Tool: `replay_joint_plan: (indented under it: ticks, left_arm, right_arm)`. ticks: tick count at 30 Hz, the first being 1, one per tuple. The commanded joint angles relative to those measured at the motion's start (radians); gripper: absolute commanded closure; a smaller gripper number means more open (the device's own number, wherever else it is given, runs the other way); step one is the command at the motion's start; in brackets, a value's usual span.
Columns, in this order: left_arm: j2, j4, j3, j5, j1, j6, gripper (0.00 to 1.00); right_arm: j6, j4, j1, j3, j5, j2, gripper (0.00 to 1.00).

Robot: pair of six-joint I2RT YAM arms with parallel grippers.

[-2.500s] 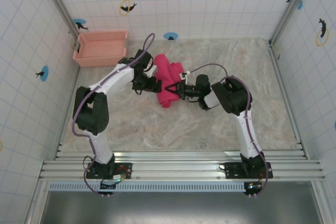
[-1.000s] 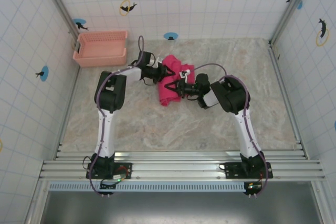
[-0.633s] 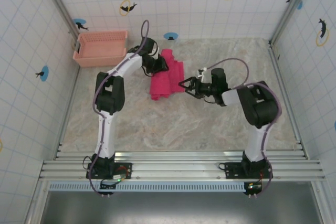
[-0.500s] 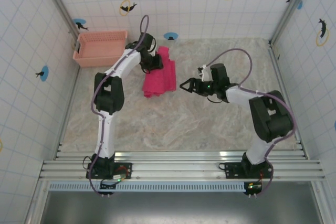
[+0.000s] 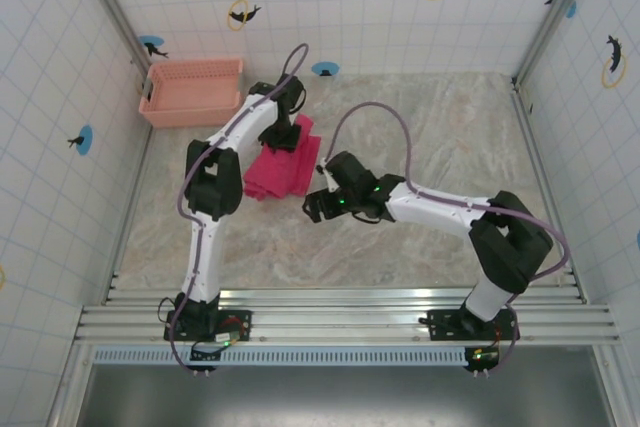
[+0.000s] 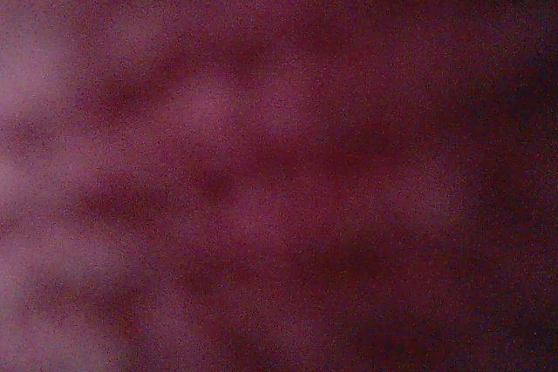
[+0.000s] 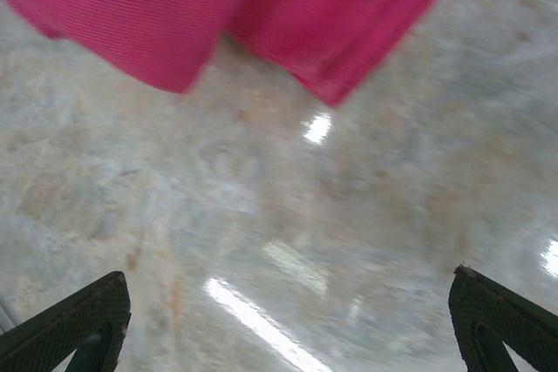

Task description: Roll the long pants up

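The long pants (image 5: 279,170) lie as a bunched magenta-red bundle on the marble tabletop, left of centre. My left gripper (image 5: 285,137) sits down on the bundle's far end and grips the cloth; its fingers are buried in it. Dark magenta cloth of the long pants (image 6: 261,163) presses right against the left wrist camera. My right gripper (image 5: 318,203) hovers just right of the bundle's near end, open and empty. In the right wrist view its fingertips (image 7: 74,324) stand far apart above bare marble, with the edge of the long pants (image 7: 261,6) ahead of them.
A pale pink lattice basket (image 5: 192,90) stands at the back left against the tiled wall. Tiled walls close in the table on three sides. Bare marble (image 5: 450,127) stretches to the right and toward the near rail (image 5: 340,312).
The right gripper has let go of the pants, opened wide and swung round to the bundle's near right. The left gripper has dragged the bundle leftward.
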Motion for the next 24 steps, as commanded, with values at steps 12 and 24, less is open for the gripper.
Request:
replay_joint_plan:
  ticks: [12, 24]
  left_arm:
    - [-0.035, -0.051, -0.093, 0.084, -0.005, -0.031, 1.0]
    - [-0.072, -0.001, -0.162, 0.156, 0.012, -0.047, 1.0]
  right_arm:
    - [-0.038, -0.589, 0.42, 0.63, 1.541, 0.319, 0.03]
    - [0.179, -0.561, 0.309, 0.545, 0.868, 0.308, 0.2]
